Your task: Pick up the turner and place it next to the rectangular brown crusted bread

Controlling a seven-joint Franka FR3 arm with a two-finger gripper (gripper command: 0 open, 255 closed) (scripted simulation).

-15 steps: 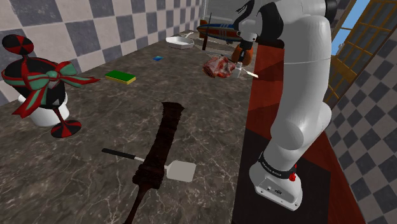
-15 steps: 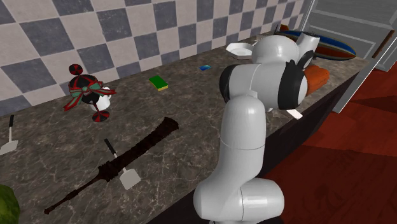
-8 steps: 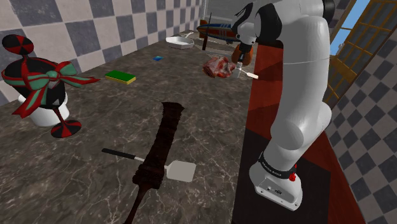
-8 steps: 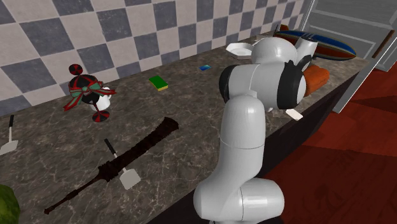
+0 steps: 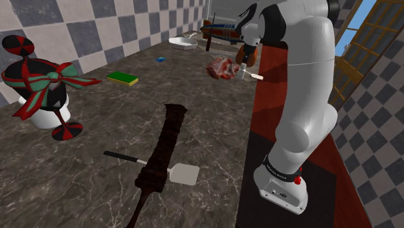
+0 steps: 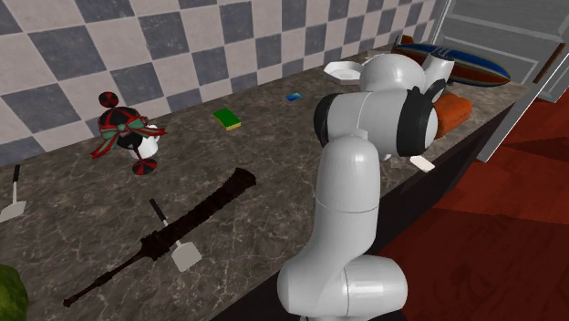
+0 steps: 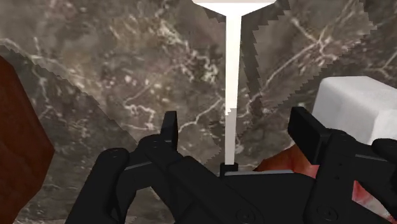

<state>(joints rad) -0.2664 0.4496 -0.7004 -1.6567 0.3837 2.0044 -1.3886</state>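
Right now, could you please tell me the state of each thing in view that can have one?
pincer, open, fingers apart.
white turner, not held, handle between the fingers, untouched.
bread, lying on the counter.
second turner, flat on the counter, crossing the dark club.

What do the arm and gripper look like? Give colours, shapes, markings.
The arm has glossy white, rounded links with dark joint bands, small dark lettering and a red button near its base. The gripper is all black, blocky, with two flat fingers.
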